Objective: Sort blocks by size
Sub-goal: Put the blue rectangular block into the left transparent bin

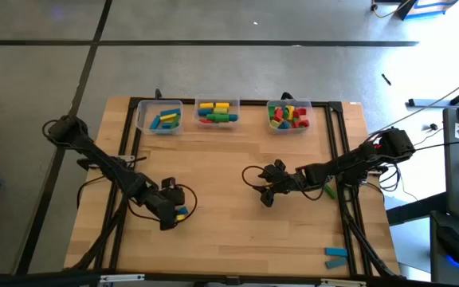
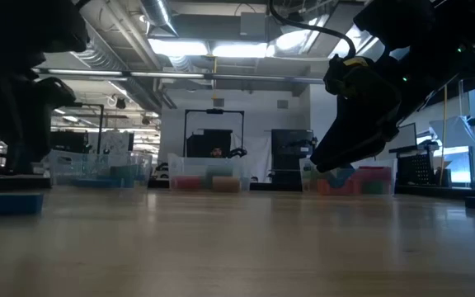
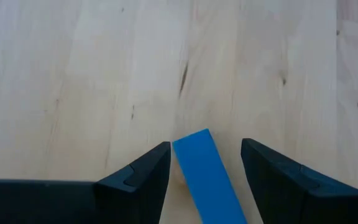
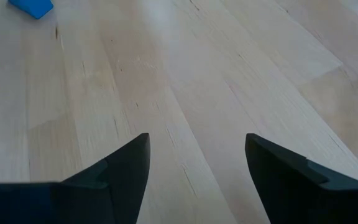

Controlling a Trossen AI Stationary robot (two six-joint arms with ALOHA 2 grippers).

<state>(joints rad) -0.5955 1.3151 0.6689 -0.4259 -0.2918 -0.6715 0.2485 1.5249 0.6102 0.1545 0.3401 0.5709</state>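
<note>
I'm hovering my left gripper [image 3: 205, 163] low over the wooden table [image 1: 229, 167], jaws part open and gripping nothing yet. A blue bar block [image 3: 209, 177] is lying flat on the wood between my fingers [image 3: 143, 174], and here is the worry: it is sitting askew, slanted across the gap and not square to it, with its near corner just beside one finger and clear daylight on the other side. If I'm closing like this, that finger is going to catch the corner first and spin the bar, or squirt it out from between my jaws. From above I'm also seeing a bit of yellow right under that gripper [image 1: 174, 209], so a second block may be crowding the pinch; I can't tell how close it lies.

My right gripper [image 4: 196, 163] is waiting mid-table, jaws apart and empty over bare wood, a blue block [image 4: 32, 6] well ahead and off to one side. Three clear bins [image 1: 218, 114] along the far edge are already holding sorted blocks, and more loose blocks [image 1: 336, 257] are lying at the near right corner.
</note>
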